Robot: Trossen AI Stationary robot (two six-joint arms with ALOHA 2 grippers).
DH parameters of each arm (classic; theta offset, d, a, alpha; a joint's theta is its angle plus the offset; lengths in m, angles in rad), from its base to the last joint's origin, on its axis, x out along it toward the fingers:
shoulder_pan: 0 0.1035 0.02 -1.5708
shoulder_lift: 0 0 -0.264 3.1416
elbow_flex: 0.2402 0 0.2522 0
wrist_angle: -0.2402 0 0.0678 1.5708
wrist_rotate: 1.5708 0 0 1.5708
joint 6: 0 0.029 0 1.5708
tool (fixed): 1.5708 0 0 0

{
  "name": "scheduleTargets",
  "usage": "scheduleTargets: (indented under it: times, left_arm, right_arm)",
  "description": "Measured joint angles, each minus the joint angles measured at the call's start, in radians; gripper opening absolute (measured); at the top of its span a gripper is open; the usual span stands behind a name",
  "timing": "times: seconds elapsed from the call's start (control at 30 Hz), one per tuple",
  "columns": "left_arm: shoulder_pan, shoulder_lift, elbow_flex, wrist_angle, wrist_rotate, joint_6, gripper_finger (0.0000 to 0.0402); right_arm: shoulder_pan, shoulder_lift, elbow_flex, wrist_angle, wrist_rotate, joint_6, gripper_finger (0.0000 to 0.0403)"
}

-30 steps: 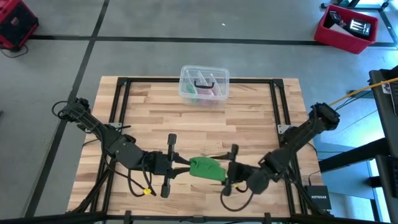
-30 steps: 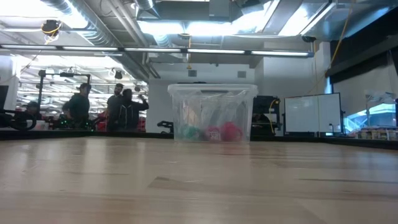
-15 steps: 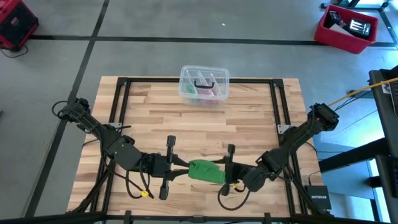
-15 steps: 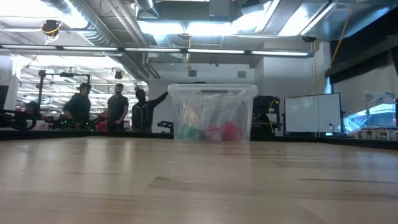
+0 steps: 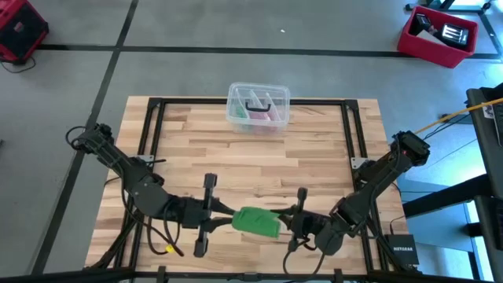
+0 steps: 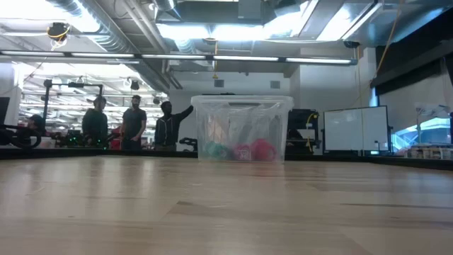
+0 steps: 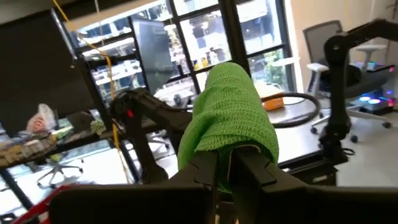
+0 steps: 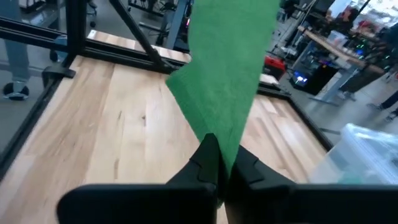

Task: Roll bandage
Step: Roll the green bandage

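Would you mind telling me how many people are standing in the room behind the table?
3, side by side left of the clear box: one, one, one nearest it. Others may be hidden.

clear box (image 5: 258,107), red bins (image 5: 438,36), people (image 6: 134,125)

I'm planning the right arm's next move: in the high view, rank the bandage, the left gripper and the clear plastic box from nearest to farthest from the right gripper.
Measured from the right gripper:
1. The bandage: pinched in it, just to its left at the table's near edge.
2. The left gripper: clamping the bandage's other end, farther left.
3. The clear plastic box: at the far edge, centre.
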Motion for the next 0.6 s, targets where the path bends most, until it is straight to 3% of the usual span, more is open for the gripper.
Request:
scheduleTargets:
  times: [0.33, 0.6]
  left_arm:
    - [0.034, -0.002, 0.0, -0.015, -0.116, 0.082, 0.0017]
    - [0.039, -0.004, 0.0, -0.098, -0.314, 0.136, 0.0017]
  right_arm:
    - [0.022, 0.0, 0.0, 0.004, -0.06, 0.033, 0.0004]
    - [0.061, 0.0, 0.0, 0.054, -0.076, 0.031, 0.0003]
